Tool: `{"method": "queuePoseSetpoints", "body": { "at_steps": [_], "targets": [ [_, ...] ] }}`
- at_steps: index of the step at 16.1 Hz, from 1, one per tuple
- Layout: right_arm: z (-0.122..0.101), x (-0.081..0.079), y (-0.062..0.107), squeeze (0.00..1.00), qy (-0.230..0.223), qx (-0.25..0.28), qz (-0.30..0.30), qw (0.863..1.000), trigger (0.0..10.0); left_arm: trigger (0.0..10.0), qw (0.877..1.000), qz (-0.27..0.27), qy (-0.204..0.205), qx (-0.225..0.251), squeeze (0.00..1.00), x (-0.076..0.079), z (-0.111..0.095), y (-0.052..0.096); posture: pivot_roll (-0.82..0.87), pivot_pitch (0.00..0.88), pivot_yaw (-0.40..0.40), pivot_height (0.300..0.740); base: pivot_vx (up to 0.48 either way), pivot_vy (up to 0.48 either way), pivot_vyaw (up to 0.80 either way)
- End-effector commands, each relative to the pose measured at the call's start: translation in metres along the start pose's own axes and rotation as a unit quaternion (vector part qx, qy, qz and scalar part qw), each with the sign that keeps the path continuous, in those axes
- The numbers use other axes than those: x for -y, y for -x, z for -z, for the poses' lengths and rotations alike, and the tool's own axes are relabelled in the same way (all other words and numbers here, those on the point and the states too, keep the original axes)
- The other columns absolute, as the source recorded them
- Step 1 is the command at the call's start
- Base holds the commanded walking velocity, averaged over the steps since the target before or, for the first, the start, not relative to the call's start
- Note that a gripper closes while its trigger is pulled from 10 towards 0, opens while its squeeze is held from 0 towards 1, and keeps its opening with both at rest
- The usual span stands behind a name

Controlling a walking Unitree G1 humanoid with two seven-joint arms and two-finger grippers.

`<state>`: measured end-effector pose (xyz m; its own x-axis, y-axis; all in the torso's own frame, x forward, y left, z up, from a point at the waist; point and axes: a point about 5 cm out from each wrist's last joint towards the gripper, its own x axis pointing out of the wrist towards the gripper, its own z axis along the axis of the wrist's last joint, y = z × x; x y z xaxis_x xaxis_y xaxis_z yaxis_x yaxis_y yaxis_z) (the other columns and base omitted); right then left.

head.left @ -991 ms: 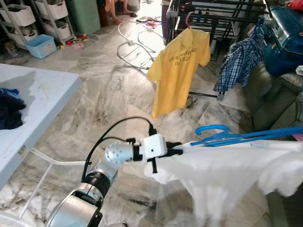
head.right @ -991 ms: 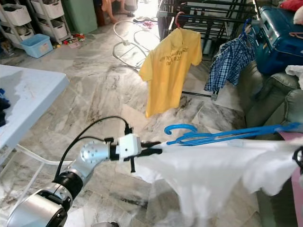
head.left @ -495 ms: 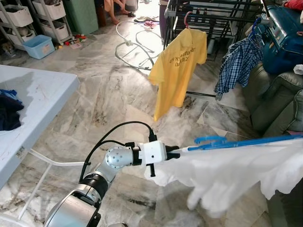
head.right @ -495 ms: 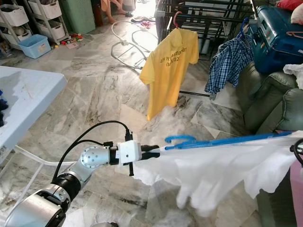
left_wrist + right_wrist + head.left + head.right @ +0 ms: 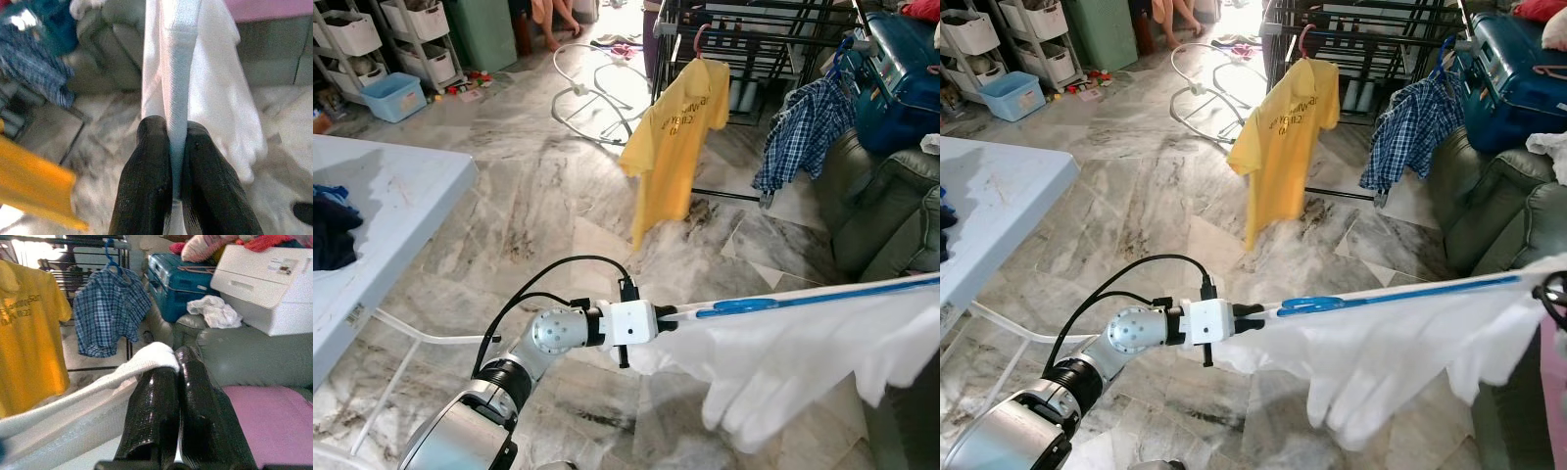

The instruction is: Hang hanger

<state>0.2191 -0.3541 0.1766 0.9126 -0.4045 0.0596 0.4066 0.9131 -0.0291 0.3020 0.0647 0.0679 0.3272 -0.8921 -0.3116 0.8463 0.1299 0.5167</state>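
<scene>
A white garment (image 5: pixel 793 362) on a blue hanger (image 5: pixel 736 307) is stretched level between my two grippers above the marble floor. My left gripper (image 5: pixel 671 315) is shut on the garment's left end; in the left wrist view its fingers (image 5: pixel 151 171) pinch a fold of white cloth (image 5: pixel 181 58). My right gripper (image 5: pixel 175 360) is shut on the garment's other end (image 5: pixel 142 363), at the right edge of the eye views. The black drying rack (image 5: pixel 773 29) stands ahead, holding a yellow T-shirt (image 5: pixel 675 137) and a blue plaid shirt (image 5: pixel 798 132).
A white table (image 5: pixel 401 206) with dark clothes (image 5: pixel 333 230) is at the left. A grey sofa (image 5: pixel 891 206) and a blue suitcase (image 5: pixel 901 78) are at the right. White hoops (image 5: pixel 597 88) lie on the floor. A person's feet (image 5: pixel 548 12) are at the back.
The blue hanger has turned so its hook lies flat along the garment. The garment is pulled straighter and a little lower. The yellow T-shirt has turned partly.
</scene>
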Motion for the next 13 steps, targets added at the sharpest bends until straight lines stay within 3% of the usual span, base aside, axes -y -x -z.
{"method": "queuePoseSetpoints", "body": {
  "at_steps": [1, 6, 8, 9, 10, 11, 12, 13],
  "targets": [
    [-0.039, 0.025, 0.001, 0.0, 0.015, 0.074, 0.087, 0.993, 0.0, 0.0, 0.991, 0.007, 0.053, -0.126, 0.0, 0.013, 0.046, 0.038, -0.01, 0.058, -0.022, 0.74, 0.0, 0.0, 0.0],
    [-0.042, 0.007, 0.002, 0.0, 0.025, 0.073, 0.058, 0.995, 0.0, 0.0, 0.984, 0.023, 0.067, -0.16, 0.0, 0.026, 0.052, 0.031, -0.03, 0.059, -0.017, 0.74, 0.0, 0.0, 0.0],
    [-0.04, -0.018, -0.002, 0.0, 0.009, 0.069, 0.024, 0.997, 0.0, 0.0, 0.981, 0.003, 0.1, -0.165, 0.0, 0.027, 0.05, 0.021, -0.03, 0.053, -0.011, 0.74, 0.0, 0.0, 0.0],
    [-0.04, -0.018, -0.002, 0.0, 0.009, 0.069, 0.024, 0.997, 0.0, 0.0, 0.981, 0.003, 0.1, -0.165, 0.0, 0.027, 0.05, 0.021, -0.03, 0.053, -0.011, 0.74, 0.0, 0.0, 0.0],
    [-0.032, -0.045, -0.004, 0.0, -0.012, 0.057, -0.011, 0.998, 0.0, 0.0, 0.979, -0.008, 0.119, -0.167, 0.0, 0.03, 0.047, 0.01, -0.04, 0.049, -0.01, 0.74, 0.0, 0.0, 0.0],
    [-0.032, -0.045, -0.004, 0.0, -0.012, 0.057, -0.011, 0.998, 0.0, 0.0, 0.979, -0.008, 0.119, -0.167, 0.0, 0.03, 0.047, 0.01, -0.04, 0.049, -0.01, 0.74, 0.0, 0.0, 0.0],
    [-0.024, -0.069, -0.003, 0.0, -0.022, 0.046, -0.047, 0.998, 0.0, 0.0, 0.979, -0.002, 0.129, -0.157, 0.0, 0.036, 0.042, 0.0, -0.04, 0.049, -0.009, 0.74, 0.0, 0.0, 0.0],
    [-0.02, -0.079, -0.002, 0.0, -0.024, 0.039, -0.064, 0.997, 0.0, 0.0, 0.98, 0.002, 0.133, -0.151, 0.0, 0.039, 0.04, -0.004, -0.04, 0.049, -0.009, 0.74, 0.0, 0.0, 0.0]
  ]
}}
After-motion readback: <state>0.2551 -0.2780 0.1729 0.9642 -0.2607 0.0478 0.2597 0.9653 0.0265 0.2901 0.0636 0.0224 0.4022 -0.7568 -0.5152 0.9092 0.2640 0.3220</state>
